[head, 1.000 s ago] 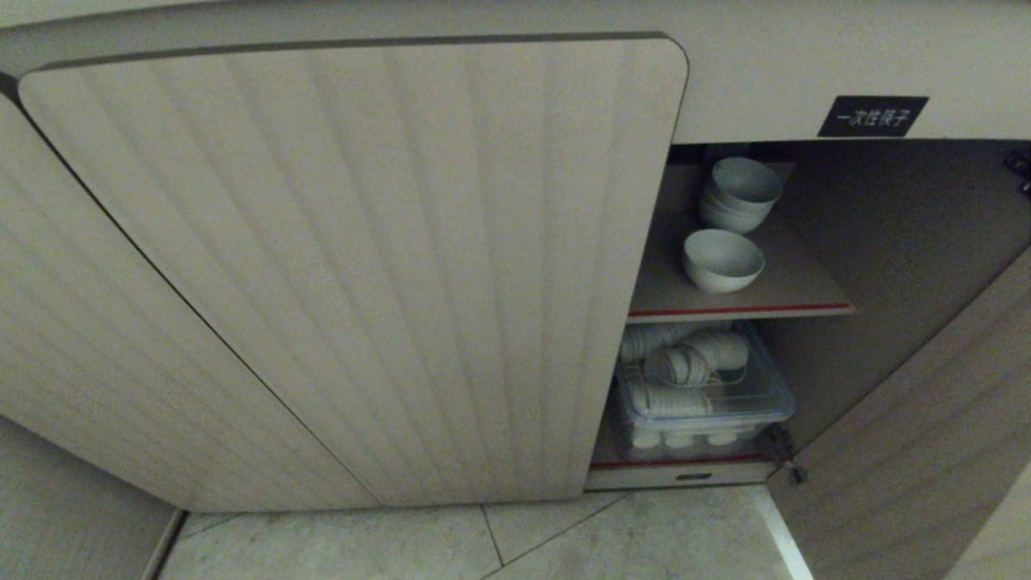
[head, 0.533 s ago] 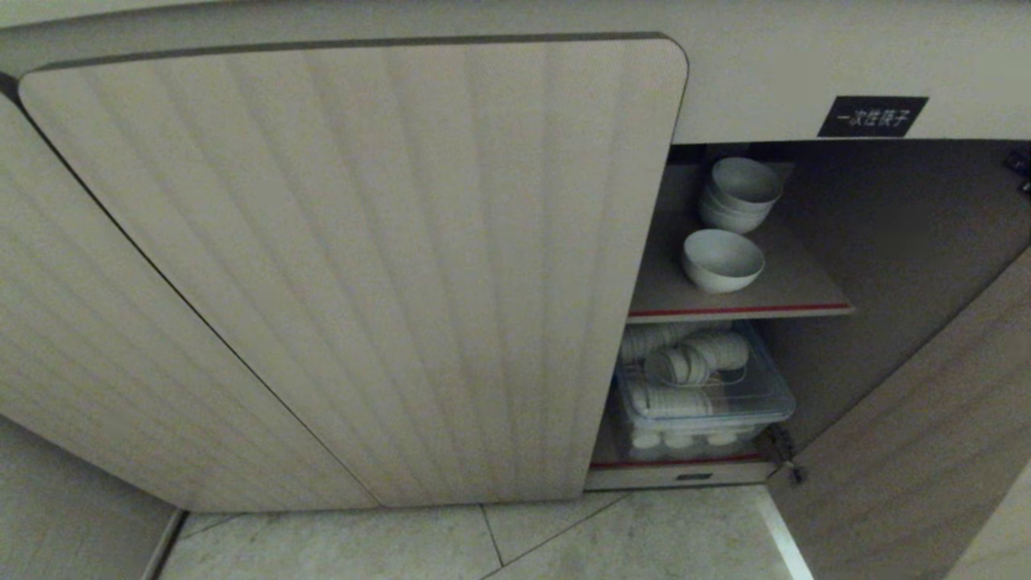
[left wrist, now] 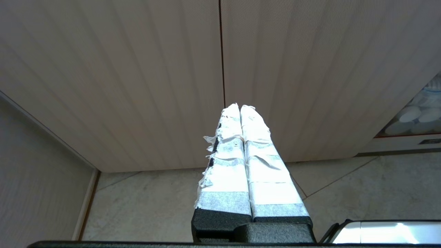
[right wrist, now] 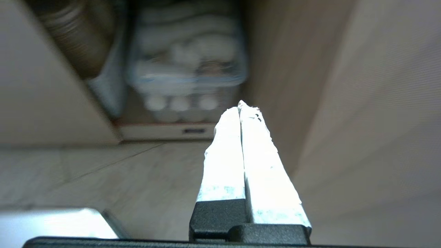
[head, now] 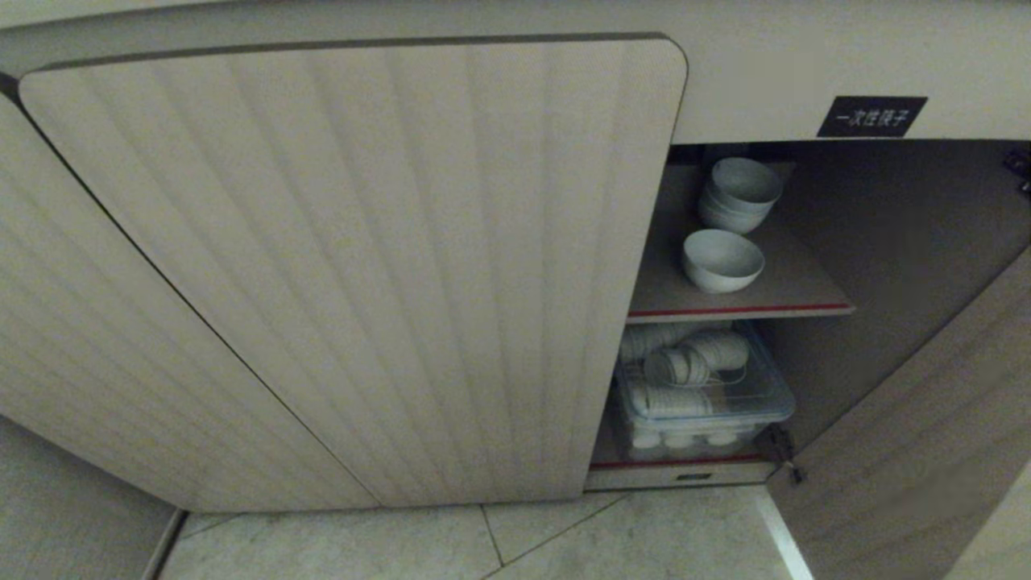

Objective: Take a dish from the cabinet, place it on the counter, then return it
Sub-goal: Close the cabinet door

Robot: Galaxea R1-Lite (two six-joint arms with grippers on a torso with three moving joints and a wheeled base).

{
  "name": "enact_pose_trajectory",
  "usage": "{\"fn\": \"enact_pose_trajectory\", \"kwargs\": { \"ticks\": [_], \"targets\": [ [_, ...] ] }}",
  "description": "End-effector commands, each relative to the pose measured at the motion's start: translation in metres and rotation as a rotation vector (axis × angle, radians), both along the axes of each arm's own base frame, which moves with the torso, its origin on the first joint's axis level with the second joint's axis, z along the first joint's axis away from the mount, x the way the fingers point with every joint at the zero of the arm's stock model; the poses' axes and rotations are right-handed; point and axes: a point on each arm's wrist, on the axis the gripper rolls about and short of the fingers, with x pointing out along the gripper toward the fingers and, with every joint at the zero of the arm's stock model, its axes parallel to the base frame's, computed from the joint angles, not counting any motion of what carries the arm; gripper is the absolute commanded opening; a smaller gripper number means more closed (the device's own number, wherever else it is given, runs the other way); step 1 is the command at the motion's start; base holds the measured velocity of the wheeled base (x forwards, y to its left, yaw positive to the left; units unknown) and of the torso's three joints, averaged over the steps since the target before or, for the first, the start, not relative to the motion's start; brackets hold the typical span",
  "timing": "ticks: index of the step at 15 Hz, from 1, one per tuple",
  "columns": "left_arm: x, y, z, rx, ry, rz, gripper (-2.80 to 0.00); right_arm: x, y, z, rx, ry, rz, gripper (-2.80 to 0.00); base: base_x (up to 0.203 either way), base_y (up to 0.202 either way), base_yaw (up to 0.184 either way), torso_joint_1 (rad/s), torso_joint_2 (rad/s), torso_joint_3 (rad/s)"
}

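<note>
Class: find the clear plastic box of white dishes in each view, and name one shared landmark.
Head view: clear plastic box of white dishes, bottom compartment, under the red-edged shelf.
Left wrist view: only a corner, far edge.
Right wrist view: blurred, beyond the fingers.
Shared landmark: the cabinet's small dark base tag.

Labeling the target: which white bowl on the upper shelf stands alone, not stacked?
The single bowl nearer the shelf's red front edge. The stack of bowls sits behind it, nested several deep.

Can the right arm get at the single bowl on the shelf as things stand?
Probably yes. The cabinet door stands open and the bowl sits alone near the shelf's red front edge, the stack behind it. The right gripper is shut and must open first.
</note>
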Motion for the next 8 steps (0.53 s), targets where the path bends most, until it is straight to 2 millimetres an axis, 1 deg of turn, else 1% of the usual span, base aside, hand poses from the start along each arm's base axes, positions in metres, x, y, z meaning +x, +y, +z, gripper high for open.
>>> {"fn": "enact_pose_trajectory", "kwargs": {
  "ticks": [1, 3, 8],
  "targets": [
    [0.0, 0.0, 0.0, 0.0, 0.0, 0.0, -2.8, -0.0054, 0.0001, -0.0033, 0.001, -0.044, 0.006, -2.8, 0.0, 0.0, 0.0, 0.0, 0.0, 0.0],
    [0.0, 0.0, 0.0, 0.0, 0.0, 0.0, -2.8, -0.0088, 0.0002, -0.0061, 0.011, -0.071, 0.01, -2.8, 0.0, 0.0, 0.0, 0.0, 0.0, 0.0],
    [0.0, 0.0, 0.0, 0.0, 0.0, 0.0, -2.8, -0.0089, 0.0002, -0.0057, 0.016, -0.072, 0.012, -2.8, 0.0, 0.0, 0.0, 0.0, 0.0, 0.0]
  ]
}}
